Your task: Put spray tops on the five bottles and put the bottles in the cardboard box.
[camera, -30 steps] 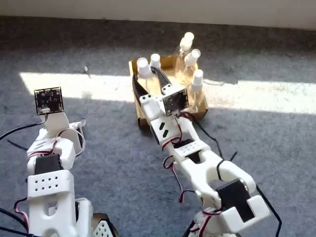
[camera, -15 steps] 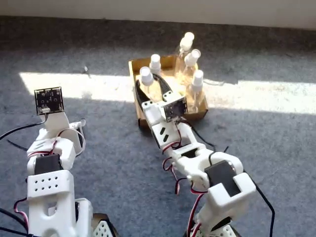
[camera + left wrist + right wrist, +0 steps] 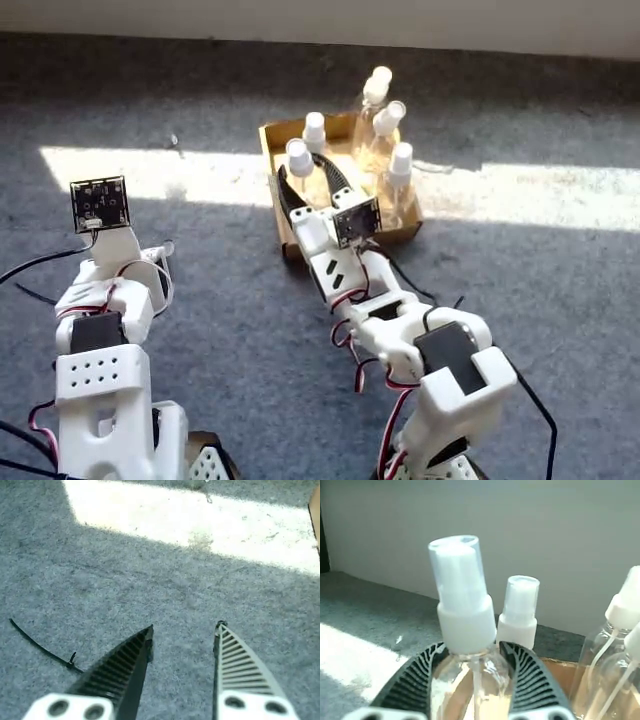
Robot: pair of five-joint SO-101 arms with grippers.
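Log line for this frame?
left gripper: open over carpet | right gripper: shut on bottle in cardboard box

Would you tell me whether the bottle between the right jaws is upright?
Upright: the bottle stands in the box, spray top uppermost.

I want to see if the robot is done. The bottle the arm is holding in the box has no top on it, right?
Not right. The bottle held by the right gripper in the box does have a top on it, a white spray top. The right wrist view shows it.
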